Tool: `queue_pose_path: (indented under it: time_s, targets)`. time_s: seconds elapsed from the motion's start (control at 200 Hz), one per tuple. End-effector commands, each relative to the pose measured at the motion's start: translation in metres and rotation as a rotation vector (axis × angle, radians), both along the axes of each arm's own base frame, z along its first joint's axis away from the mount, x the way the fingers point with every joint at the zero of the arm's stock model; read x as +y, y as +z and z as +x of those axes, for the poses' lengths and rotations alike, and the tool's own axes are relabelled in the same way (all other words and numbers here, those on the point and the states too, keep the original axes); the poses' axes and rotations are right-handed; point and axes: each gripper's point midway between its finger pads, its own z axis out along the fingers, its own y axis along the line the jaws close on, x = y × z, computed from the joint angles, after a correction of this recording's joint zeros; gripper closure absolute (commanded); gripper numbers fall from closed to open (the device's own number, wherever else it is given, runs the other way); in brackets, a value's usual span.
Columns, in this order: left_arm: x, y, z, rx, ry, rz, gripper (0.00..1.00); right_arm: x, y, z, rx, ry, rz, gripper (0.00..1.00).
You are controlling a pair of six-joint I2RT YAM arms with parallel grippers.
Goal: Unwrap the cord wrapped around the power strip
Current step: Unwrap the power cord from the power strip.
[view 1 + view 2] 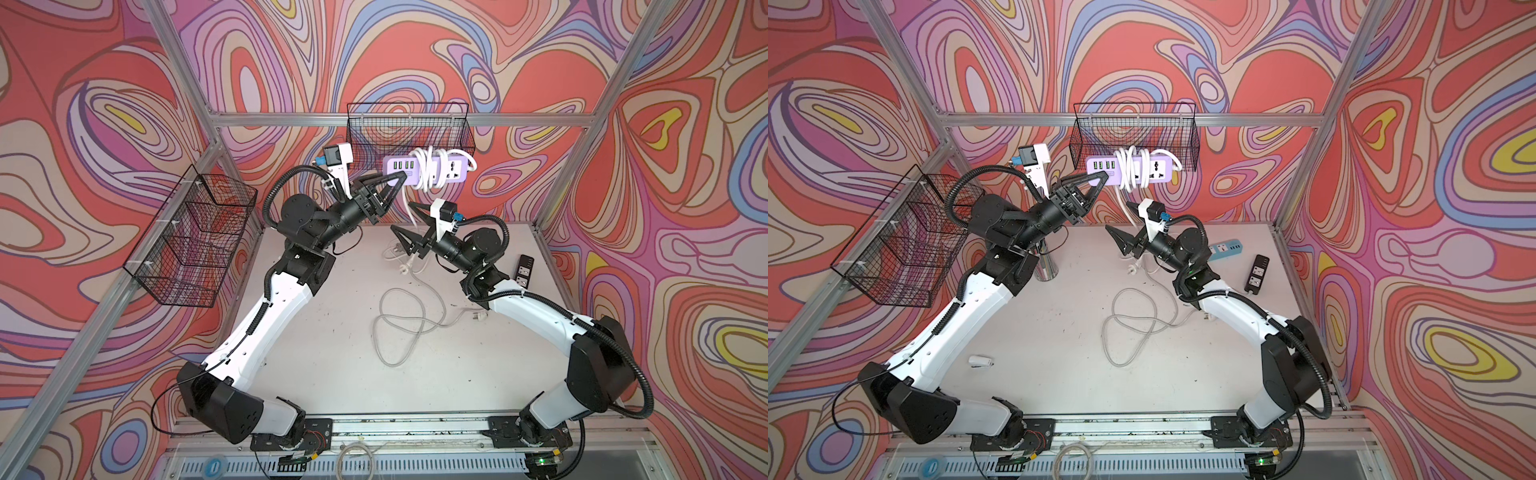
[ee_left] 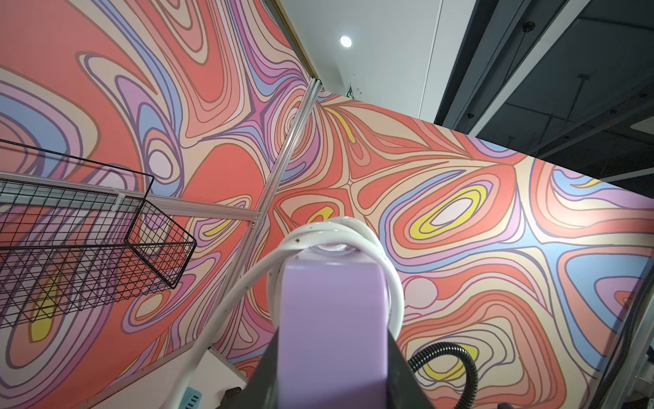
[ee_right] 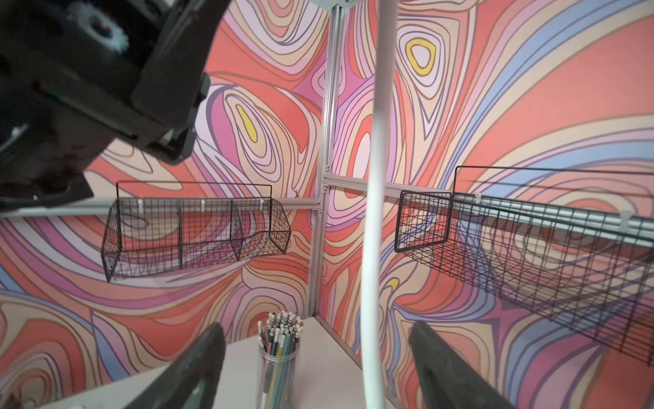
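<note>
The left gripper (image 1: 400, 178) is clamped tight on one end of the lilac power strip (image 1: 455, 169). It holds the strip aloft at upper centre in both top views, with the white cord (image 1: 430, 168) wound round its middle. Just below, the right gripper (image 1: 403, 217) stands wide. The cord's hanging tail runs between its fingers (image 3: 198, 368) and touches neither. A wire basket (image 1: 409, 133) hangs on the back wall and a side basket (image 1: 195, 241) at left. A cup (image 3: 279, 357) holds pencils. A grey cable (image 1: 399, 324) lies looped on the pale table (image 1: 324, 353), between swirl-patterned walls.

The power strip (image 1: 453, 170) hangs before the back basket (image 1: 415, 133), above the worktop (image 1: 324, 353); its cord (image 1: 430, 170) drops behind a loose cable (image 1: 375, 332).
</note>
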Motion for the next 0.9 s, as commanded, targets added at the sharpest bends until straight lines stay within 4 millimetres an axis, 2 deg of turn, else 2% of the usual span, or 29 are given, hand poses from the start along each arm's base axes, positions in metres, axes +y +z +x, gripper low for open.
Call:
queue_pose_path:
  time_s: [0.0,0.08,0.135,0.315,0.536,0.631,0.716,0.816,0.896]
  targets:
    - [0.017,0.046,-0.032,-0.136,0.001,-0.103,1.00,0.001,0.013,0.002,-0.026,-0.011,0.018,0.44]
    - [0.018,0.045,-0.034,-0.135,0.004,-0.106,1.00,0.000,0.008,0.004,-0.008,-0.025,0.010,0.74]
    - [0.019,0.043,-0.034,-0.130,0.010,-0.107,1.00,-0.003,0.005,0.008,0.018,-0.045,0.003,1.00]
    - [0.023,0.033,-0.035,-0.123,0.033,-0.094,1.00,-0.020,0.009,0.013,0.060,-0.114,-0.009,1.00]
    - [0.029,0.014,-0.042,-0.090,0.046,-0.082,1.00,-0.071,0.024,0.045,0.104,-0.208,-0.013,1.00]
    - [0.030,-0.006,-0.039,-0.045,0.051,-0.079,1.00,-0.088,0.046,0.056,0.078,-0.243,-0.015,1.00]
    - [0.031,-0.027,-0.034,-0.005,0.070,-0.065,1.00,-0.099,0.074,0.058,0.037,-0.261,-0.019,1.00]
    - [0.033,-0.051,-0.026,0.038,0.097,-0.044,1.00,-0.108,0.106,0.052,-0.006,-0.270,-0.034,1.00]
    - [0.034,-0.069,-0.017,0.062,0.127,-0.026,1.00,-0.110,0.126,0.039,-0.038,-0.261,-0.057,1.00]
